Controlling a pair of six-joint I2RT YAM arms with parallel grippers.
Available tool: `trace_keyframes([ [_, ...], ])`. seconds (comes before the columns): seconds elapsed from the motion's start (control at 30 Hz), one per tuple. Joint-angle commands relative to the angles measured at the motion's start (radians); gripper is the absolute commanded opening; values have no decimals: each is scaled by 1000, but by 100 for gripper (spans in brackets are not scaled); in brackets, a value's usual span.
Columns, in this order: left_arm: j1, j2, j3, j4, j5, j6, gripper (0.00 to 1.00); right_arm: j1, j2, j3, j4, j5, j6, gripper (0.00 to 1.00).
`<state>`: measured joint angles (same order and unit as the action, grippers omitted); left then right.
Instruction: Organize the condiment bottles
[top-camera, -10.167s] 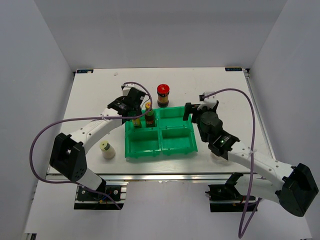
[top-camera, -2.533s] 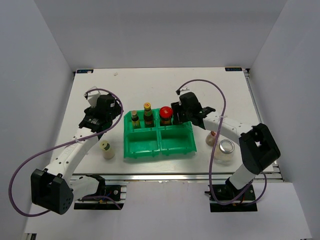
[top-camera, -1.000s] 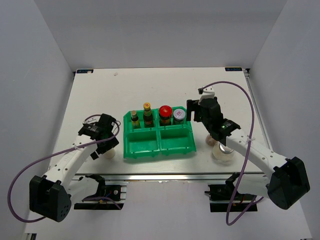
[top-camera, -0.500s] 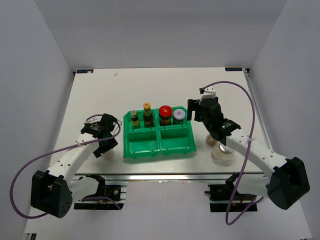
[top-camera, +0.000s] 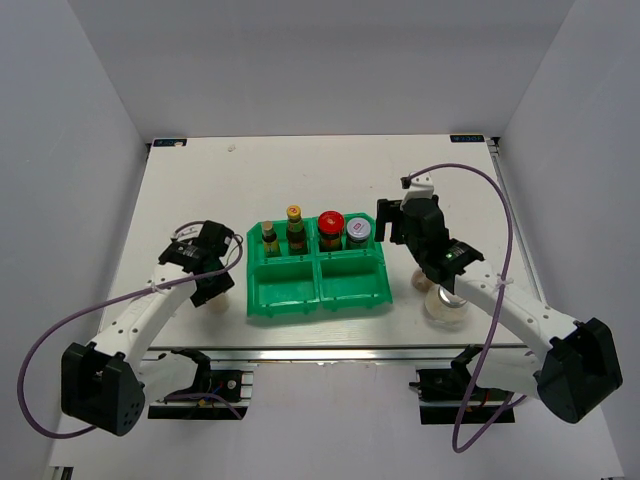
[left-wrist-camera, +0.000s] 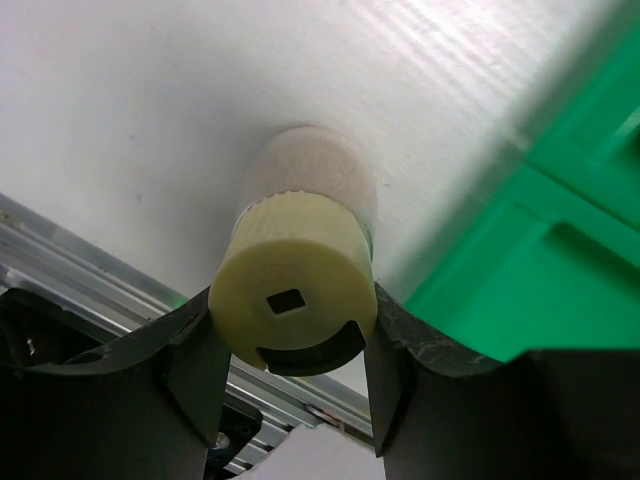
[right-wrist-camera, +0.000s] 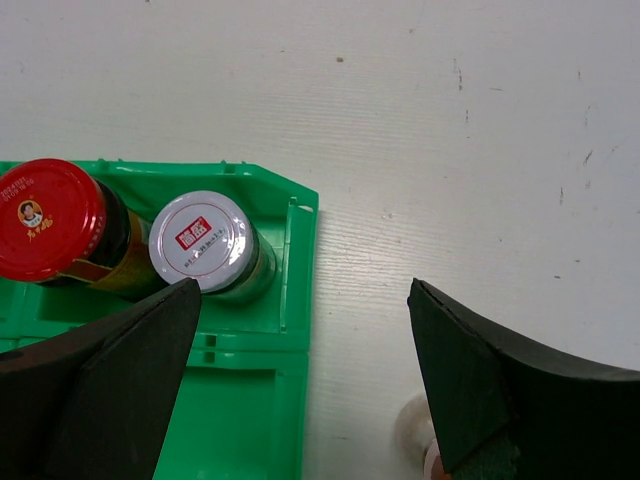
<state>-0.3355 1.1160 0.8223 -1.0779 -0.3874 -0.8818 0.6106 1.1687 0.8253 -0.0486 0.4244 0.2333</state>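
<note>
The green tray (top-camera: 300, 292) holds two slim dark yellow-capped bottles (top-camera: 269, 238) (top-camera: 296, 227), a red-lidded jar (top-camera: 331, 228) and a silver-lidded jar (top-camera: 359, 232) in its far compartments. My left gripper (top-camera: 208, 288) is shut on the cap of the cream yellow-capped bottle (left-wrist-camera: 293, 312), which stands on the table left of the tray. My right gripper (top-camera: 397, 222) is open and empty over bare table right of the tray, in its wrist view (right-wrist-camera: 305, 335) beside the silver-lidded jar (right-wrist-camera: 205, 243) and red-lidded jar (right-wrist-camera: 47, 218). The pink-capped bottle (top-camera: 421, 282) stands under the right arm.
A second silver-lidded jar (top-camera: 447, 304) stands near the front right edge, partly hidden by the right arm. The tray's two near compartments (top-camera: 351, 281) hold nothing. The metal front rail (left-wrist-camera: 60, 260) runs close in front of the cream bottle.
The red-lidded and silver-lidded jars now stand in the tray. My left gripper came down to the cream bottle and closed on its cap. My right gripper backed off to the right.
</note>
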Motion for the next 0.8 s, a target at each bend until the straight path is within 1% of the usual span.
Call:
trace_keyframes([
  [0.0,-2,-44,95,38,39,67,2,-3,-38,-15,36,30,15,89],
  [0.03,-8,-48,125,48,45,73,0,-3,-40,-15,38,30,17,89],
  [0.13,-57,-41,178,56,48,90,0,-5,-44,-18,38,45,24,89],
  [0.23,-141,-21,215,59,36,86,0,-14,-50,-25,38,57,34,89],
  [0.27,-192,-6,241,58,19,73,0,-15,-50,-26,38,57,35,89],
  [0.37,-253,10,282,61,24,76,0,-23,-50,-28,38,53,37,89],
  [0.53,-318,25,290,110,76,104,0,-40,-44,-29,38,44,41,89],
  [0.6,-370,45,290,124,88,121,0,-60,-44,-31,38,37,44,89],
  [0.7,-445,86,298,134,93,133,0,-110,-44,-41,38,-18,67,89],
  [0.77,-497,145,316,133,84,136,0,-136,-49,-49,38,-67,78,89],
])
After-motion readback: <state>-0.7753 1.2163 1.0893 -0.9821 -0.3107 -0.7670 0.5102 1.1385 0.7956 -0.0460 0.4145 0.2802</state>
